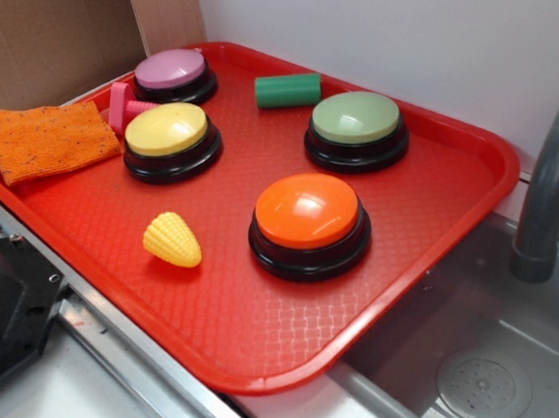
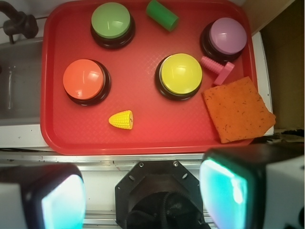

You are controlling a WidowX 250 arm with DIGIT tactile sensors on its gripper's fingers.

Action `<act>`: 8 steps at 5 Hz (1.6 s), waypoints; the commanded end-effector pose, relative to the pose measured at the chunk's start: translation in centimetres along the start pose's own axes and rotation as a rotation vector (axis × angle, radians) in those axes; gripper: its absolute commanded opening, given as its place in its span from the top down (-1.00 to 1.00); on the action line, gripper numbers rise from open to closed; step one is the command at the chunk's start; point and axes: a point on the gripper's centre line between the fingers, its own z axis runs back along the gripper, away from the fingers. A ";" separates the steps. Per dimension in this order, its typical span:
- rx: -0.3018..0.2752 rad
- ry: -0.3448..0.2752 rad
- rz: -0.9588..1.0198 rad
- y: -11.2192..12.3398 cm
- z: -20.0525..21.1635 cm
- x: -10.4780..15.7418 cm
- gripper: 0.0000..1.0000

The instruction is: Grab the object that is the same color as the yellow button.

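The object, a small yellow toy corn cob (image 1: 172, 239) (image 2: 121, 119), lies on its side on the red tray (image 1: 250, 342) (image 2: 52, 95), near the front edge. The yellow button (image 1: 167, 132) (image 2: 180, 74) with its black base stands just behind it on the tray. In the wrist view my gripper (image 2: 143, 198) hangs open high above the robot base, short of the tray, with a wide empty gap between its teal pads (image 2: 221, 193). The gripper does not show in the exterior view.
Also on the tray: an orange button (image 1: 308, 216) (image 2: 85, 80), a pale green button (image 1: 358, 123) (image 2: 111, 21), a purple button (image 1: 172, 71) (image 2: 226, 36), a green cylinder (image 1: 287, 90) (image 2: 162, 14), a pink bolt (image 1: 125, 108) (image 2: 218, 69) and an orange sponge cloth (image 1: 48, 138) (image 2: 238, 109). A sink and grey faucet (image 1: 553, 182) lie beside the tray.
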 end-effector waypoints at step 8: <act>-0.315 0.036 -1.543 -2.0 -18.5 3.8 -1.00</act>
